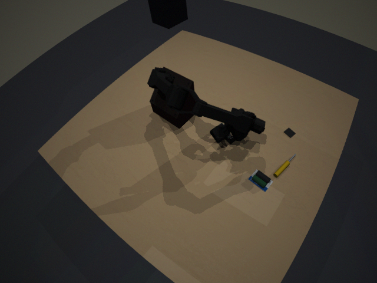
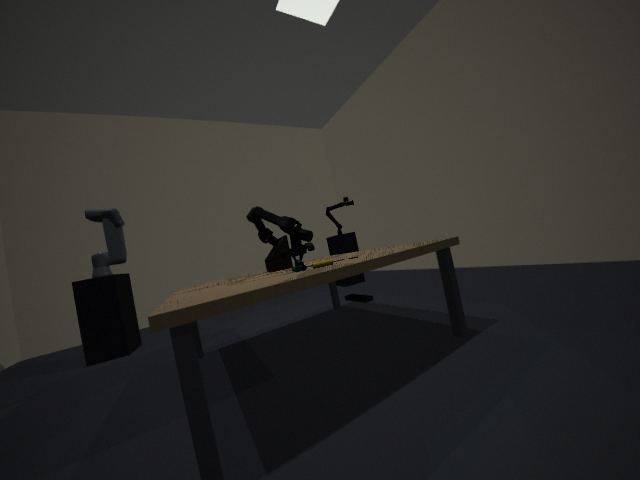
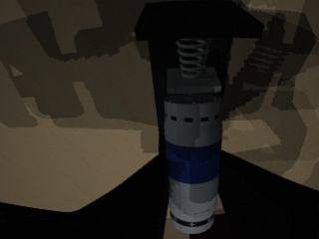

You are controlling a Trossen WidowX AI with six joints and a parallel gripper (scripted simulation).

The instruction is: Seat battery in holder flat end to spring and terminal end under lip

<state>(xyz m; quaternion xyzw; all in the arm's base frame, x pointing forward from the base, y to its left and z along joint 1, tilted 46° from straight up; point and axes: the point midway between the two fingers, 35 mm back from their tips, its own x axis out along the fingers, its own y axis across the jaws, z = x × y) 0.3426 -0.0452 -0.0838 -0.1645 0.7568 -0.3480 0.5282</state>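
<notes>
The battery (image 3: pixel 192 134), white with a blue band, lies lengthwise in the wrist view, with its plus-marked end at the bottom. My gripper (image 3: pixel 190 159) is shut on it, a dark finger on each side. The black holder (image 3: pixel 199 21) shows beyond and beneath the battery. Its coil spring (image 3: pixel 191 57) and the grey plate (image 3: pixel 191 80) are just past the battery's flat end; whether they touch is unclear. The lip and the battery's underside are hidden, so I cannot tell whether it is seated. In the top view the arm mostly hides the holder.
A blue-edged board with a green cylinder (image 1: pixel 258 180) and a black cylinder (image 1: pixel 263 176) lies near the gripper. A yellow screwdriver (image 1: pixel 281 168) (image 2: pixel 323 263) is beside it. A small dark square (image 1: pixel 289 132) lies farther along the wooden table (image 1: pixel 212 237) (image 2: pixel 232 298).
</notes>
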